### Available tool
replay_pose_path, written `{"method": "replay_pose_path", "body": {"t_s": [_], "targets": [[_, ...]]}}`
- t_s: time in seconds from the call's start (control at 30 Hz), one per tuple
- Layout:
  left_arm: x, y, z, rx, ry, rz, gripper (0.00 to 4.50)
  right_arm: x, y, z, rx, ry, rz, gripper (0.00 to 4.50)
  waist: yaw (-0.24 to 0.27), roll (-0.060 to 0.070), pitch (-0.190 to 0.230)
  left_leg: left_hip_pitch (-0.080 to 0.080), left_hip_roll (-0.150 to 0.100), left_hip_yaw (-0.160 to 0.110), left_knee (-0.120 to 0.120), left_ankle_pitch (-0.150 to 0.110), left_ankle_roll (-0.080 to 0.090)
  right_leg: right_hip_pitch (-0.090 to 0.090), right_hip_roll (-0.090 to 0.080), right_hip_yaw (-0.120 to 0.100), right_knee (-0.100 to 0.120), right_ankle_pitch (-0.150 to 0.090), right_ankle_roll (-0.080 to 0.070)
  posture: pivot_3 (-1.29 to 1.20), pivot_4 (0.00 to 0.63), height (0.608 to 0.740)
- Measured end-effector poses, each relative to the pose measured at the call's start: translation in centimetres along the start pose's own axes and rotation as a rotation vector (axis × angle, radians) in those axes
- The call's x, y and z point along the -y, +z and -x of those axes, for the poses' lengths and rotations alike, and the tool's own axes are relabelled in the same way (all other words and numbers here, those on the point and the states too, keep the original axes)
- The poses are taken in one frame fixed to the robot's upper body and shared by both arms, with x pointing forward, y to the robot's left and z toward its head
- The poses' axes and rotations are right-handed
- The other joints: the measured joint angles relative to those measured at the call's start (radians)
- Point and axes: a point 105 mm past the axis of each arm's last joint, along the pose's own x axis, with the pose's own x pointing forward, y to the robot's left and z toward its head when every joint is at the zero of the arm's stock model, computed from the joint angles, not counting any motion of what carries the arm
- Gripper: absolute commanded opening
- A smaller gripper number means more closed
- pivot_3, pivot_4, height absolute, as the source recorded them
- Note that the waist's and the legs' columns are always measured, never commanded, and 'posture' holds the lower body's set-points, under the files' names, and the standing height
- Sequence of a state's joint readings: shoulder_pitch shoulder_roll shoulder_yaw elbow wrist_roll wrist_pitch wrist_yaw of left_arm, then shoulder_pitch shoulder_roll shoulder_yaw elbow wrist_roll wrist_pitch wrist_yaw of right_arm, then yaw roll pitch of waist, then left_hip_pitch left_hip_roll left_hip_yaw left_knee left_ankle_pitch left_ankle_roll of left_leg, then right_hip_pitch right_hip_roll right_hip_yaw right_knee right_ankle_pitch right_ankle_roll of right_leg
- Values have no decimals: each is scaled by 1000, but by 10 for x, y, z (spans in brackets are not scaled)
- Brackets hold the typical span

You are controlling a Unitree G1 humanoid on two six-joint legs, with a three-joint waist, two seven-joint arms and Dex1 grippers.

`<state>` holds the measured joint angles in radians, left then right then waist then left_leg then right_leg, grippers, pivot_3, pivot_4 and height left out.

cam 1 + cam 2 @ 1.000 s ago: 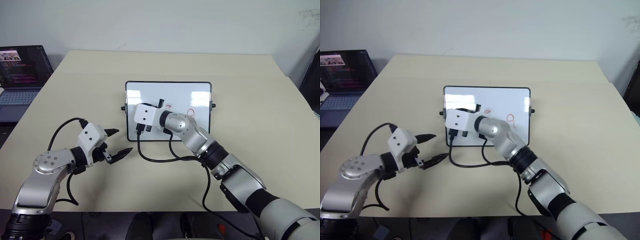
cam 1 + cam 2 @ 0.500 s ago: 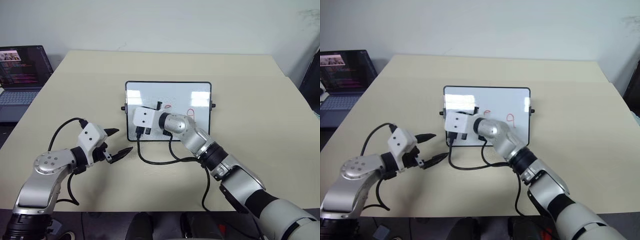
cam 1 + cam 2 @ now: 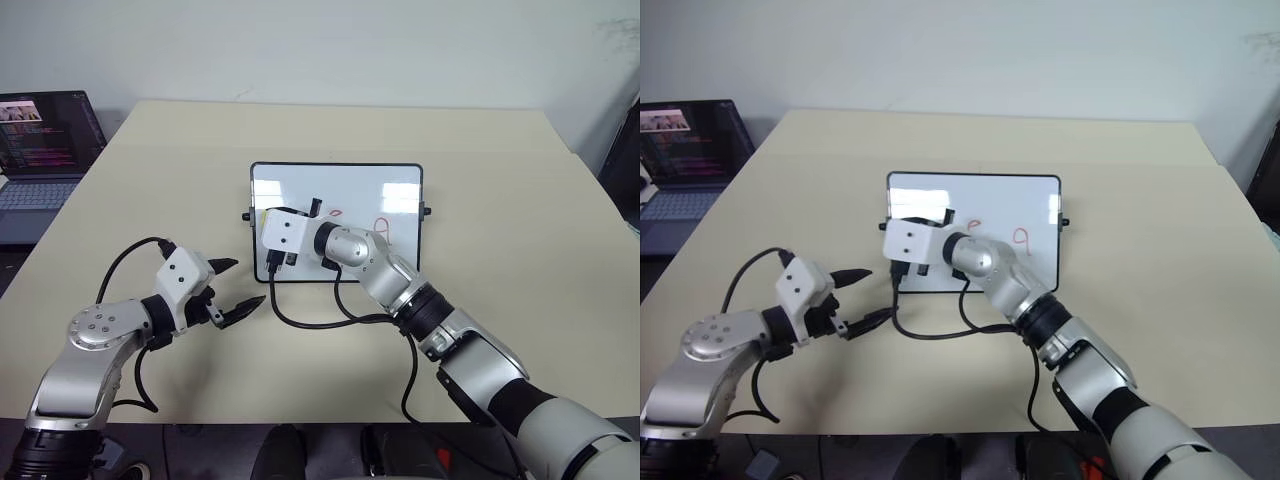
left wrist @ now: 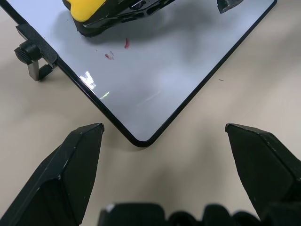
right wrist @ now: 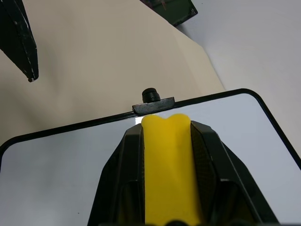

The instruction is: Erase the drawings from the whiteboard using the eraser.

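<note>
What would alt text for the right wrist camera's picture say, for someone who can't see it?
A yellow eraser is clamped between the right gripper's two black fingers, just above a glossy whiteboard. The eraser's tip is near the board's black-framed edge and its small black knob, with beige table beyond.

The surface [image 3: 500, 200] is a plain pale beige. The whiteboard [image 3: 390, 190] is glossy white inside a thin black frame, with a small black knob [image 3: 427, 211] at its short side. The drawings [image 3: 381, 226] are thin red loops, with faint red specks in the left wrist view. The eraser [image 5: 169, 174] is bright yellow. The left gripper [image 3: 232, 288] has black fingers on a white housing. The laptop [image 3: 45, 150] at far left is grey, its dark screen striped with coloured text.
</note>
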<state>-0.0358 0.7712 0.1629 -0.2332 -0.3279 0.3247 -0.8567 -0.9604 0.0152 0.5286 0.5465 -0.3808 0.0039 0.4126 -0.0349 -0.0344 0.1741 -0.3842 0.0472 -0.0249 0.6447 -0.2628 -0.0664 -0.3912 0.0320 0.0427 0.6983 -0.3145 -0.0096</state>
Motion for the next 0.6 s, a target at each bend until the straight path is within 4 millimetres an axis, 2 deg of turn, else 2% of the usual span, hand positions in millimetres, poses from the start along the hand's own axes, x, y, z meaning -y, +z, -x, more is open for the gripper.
{"method": "replay_pose_path", "body": {"t_s": [0.23,0.4,0.6], "targets": [[0,0,0,-1,-1,1,4500,-8,-3,-1,-9,45,6,1014,0,0,0,0,0,0,0,0,0,0,0,0,0,0,0,0,150,740],[0,3,-1,6,-6,-6,4500,-25,-15,2,-54,118,-16,1013,0,0,0,0,0,0,0,0,0,0,0,0,0,0,0,0,150,740],[2,4,-6,10,-41,-10,4500,-6,-18,4,-69,22,-3,1013,0,0,0,0,0,0,0,0,0,0,0,0,1,0,0,0,150,740]]}}
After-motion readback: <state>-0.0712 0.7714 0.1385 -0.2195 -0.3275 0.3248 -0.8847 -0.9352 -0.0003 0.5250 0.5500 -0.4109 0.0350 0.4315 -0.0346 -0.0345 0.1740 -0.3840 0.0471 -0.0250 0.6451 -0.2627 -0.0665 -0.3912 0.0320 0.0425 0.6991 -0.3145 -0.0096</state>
